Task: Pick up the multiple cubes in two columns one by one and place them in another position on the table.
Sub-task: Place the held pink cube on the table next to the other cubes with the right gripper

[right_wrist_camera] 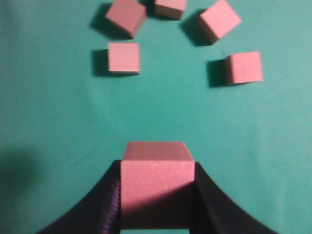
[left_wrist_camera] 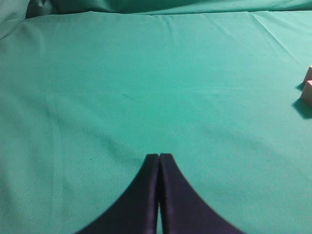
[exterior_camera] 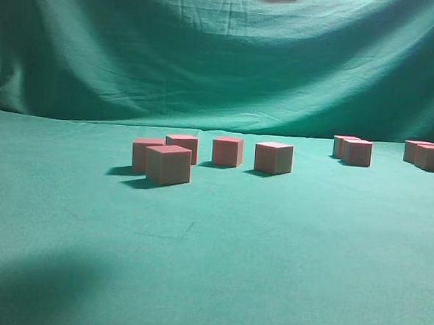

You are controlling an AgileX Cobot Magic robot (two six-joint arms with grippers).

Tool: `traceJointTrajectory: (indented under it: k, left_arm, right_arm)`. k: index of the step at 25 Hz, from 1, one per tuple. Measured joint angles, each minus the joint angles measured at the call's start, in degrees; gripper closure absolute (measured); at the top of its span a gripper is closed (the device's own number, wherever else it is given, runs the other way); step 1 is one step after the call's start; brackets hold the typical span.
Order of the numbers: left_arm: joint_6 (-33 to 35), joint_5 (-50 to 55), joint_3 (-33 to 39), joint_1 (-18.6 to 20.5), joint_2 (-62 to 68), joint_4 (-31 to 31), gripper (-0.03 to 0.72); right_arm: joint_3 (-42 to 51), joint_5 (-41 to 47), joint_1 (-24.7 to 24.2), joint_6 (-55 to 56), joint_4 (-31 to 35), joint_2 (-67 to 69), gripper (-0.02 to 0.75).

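The right tool pinches one cube above the worktop, low in its wrist view; five more cubes lie along the top. The left tool is pressed together. No writing shows anywhere.

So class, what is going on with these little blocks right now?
The right gripper holds one small pinkish-red cube between its jaws, above the green cloth-covered table. Five more cubes lie loosely grouped below it. Two pairs sit further right in the exterior view. The left gripper is shut, holding nothing.
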Motion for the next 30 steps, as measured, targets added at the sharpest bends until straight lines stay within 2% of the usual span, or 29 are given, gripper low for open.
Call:
traceJointTrajectory:
  k: [3, 7, 17, 30]
  left_arm:
    - [0.00, 0.00, 0.00, 0.00, 0.00, 0.00, 0.688]
    - [0.00, 0.00, 0.00, 0.00, 0.00, 0.00, 0.688]
    - [0.00, 0.00, 0.00, 0.00, 0.00, 0.00, 0.688]
    - [0.00, 0.00, 0.00, 0.00, 0.00, 0.00, 0.688]
  right_arm:
    - [4.40, -4.09, 2.47, -2.86, 0.23, 0.00, 0.480]
    - [8.10, -7.43, 2.89, -5.84, 0.23, 0.13, 0.480]
    - [8.35, -12.58, 2.89, -14.77, 0.23, 8.01, 0.480]
    - [6.52, -17.78, 2.89, -12.38, -3.90, 15.42, 0.480]
